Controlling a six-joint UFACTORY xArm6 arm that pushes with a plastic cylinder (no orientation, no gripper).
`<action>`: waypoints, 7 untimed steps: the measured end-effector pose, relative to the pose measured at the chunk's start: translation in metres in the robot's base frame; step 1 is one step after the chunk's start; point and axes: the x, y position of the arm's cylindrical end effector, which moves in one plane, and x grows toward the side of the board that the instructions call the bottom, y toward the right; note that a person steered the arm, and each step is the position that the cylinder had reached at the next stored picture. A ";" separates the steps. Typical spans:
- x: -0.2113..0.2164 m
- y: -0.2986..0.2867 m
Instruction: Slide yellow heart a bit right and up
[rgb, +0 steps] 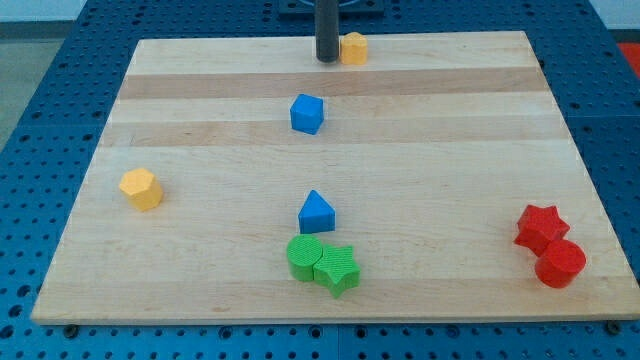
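Resting at the view's top, my tip (328, 60) touches the yellow heart's (354, 48) left side; no writing readable.

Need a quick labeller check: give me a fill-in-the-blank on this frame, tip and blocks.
My tip sits at the board's top edge, just to the view's ____ of the yellow heart.
The blue triangular block lies directly above two ____ blocks.
The red star touches a red ____.
Missing words: left; green; cylinder.
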 end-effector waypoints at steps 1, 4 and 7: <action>0.012 0.004; 0.012 0.031; -0.007 0.025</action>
